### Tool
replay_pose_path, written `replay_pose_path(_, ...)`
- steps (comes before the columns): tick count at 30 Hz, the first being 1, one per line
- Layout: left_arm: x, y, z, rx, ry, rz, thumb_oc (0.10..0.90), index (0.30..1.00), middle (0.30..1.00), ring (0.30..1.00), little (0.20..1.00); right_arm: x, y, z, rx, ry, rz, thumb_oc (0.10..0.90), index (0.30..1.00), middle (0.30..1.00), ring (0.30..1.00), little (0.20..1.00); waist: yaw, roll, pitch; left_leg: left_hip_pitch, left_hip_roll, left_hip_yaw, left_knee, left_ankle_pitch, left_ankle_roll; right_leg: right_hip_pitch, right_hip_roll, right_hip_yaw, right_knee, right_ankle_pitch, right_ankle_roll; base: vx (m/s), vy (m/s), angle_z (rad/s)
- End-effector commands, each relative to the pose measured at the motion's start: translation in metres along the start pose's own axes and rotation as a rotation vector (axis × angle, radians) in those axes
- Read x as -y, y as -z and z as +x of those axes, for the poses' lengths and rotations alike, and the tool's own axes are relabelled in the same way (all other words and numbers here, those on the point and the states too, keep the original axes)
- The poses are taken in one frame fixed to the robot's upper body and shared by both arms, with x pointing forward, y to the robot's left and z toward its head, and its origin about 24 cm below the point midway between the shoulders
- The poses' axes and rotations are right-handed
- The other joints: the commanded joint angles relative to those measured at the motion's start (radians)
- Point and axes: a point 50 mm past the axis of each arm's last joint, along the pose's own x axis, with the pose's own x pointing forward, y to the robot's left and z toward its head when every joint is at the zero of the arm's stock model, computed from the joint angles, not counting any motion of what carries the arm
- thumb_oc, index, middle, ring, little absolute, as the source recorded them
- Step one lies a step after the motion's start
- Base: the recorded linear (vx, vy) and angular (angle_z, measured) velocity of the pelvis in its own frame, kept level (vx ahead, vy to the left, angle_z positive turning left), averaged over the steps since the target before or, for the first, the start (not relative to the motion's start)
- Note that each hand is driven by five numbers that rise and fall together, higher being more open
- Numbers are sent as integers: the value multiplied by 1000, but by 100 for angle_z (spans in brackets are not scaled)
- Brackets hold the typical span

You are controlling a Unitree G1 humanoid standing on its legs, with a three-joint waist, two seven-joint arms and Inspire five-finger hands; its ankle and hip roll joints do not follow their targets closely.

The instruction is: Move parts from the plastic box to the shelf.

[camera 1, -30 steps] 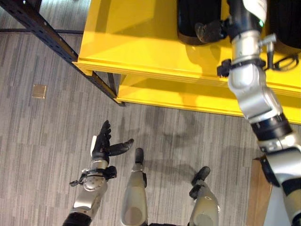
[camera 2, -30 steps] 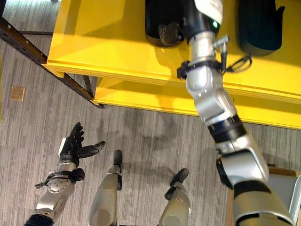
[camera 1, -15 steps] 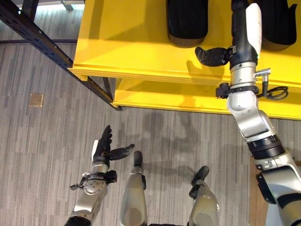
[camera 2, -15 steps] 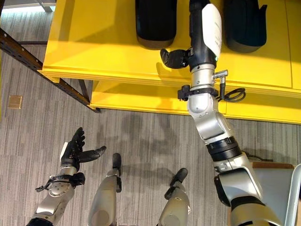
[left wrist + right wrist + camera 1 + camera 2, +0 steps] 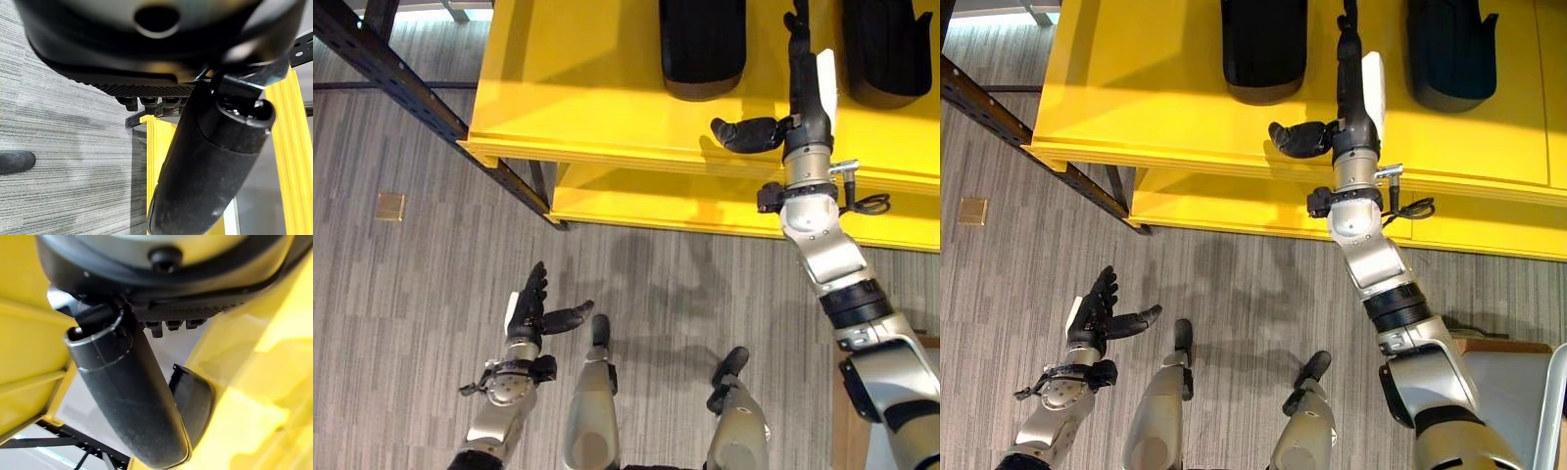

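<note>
Two black moulded parts lie on the top of the yellow shelf (image 5: 587, 88): one (image 5: 702, 44) left of my right hand, the other (image 5: 886, 49) to its right. My right hand (image 5: 800, 93) hovers over the shelf between them, open and holding nothing, fingers straight and thumb (image 5: 744, 132) stuck out sideways. Past that thumb in the right wrist view shows the end of a black part (image 5: 193, 401). My left hand (image 5: 530, 308) hangs low over the grey floor, open and holding nothing, with the shelf's yellow edge (image 5: 156, 161) ahead of it.
A dark metal rack beam (image 5: 401, 78) runs diagonally at the upper left, under the shelf's corner. A lower yellow shelf level (image 5: 656, 201) juts out below the top one. A small tan square (image 5: 389, 206) lies on the floor. A grey container's corner (image 5: 1528, 392) sits lower right.
My right arm has drawn back from deep over the shelf towards its front edge, the hand staying open. The camera shifted a little. The left hand has not moved.
</note>
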Motion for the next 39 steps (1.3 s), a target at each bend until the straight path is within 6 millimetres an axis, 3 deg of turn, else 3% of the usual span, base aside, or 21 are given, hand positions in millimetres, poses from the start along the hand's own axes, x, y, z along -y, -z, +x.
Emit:
replay_pose_path(1, 2, -12, -6, 93, 25, -21, 900, 1000, 1000, 1000, 1000, 7, -51, 23, 202, 57, 118, 900, 1000, 1000, 1000, 1000, 30, -23, -76, 120, -27, -3, -98, -53, 56, -19, 0, 8, 100, 2, 20, 0, 0, 0)
replay_pose_path(7, 3, -11, -6, 89, 26, -30, 900, 1000, 1000, 1000, 1000, 5, -32, 26, 101, 77, 128, 900, 1000, 1000, 1000, 1000, 41, -14, -73, 117, -28, -7, -100, -50, 58, -17, -3, 0, 102, 2, 21, 0, 0, 0)
replay_pose_path(14, 4, -10, -5, 86, 29, -38, 900, 1000, 1000, 1000, 1000, 5, -23, 32, 39, 89, 143, 900, 1000, 1000, 1000, 1000, 50, -6, -69, 115, -31, -11, -98, -50, 58, -17, -4, -6, 107, 3, 22, 0, 0, 0)
replay_pose_path(26, 6, -10, -4, 83, 44, -41, 900, 1000, 1000, 1000, 1000, 10, -23, 39, 22, 93, 125, 900, 1000, 1000, 1000, 1000, 61, -5, -61, 109, -34, -17, -96, -51, 60, -18, -4, -12, 108, 9, 25, 0, 0, 0)
replay_pose_path(39, 9, -14, -2, 92, 46, -58, 900, 1000, 1000, 1000, 1000, 0, -25, 41, 14, 60, 134, 900, 1000, 1000, 1000, 1000, 72, -10, -56, 94, -36, -26, -88, -52, 62, -20, -5, -20, 114, 11, 24, 0, 0, 0)
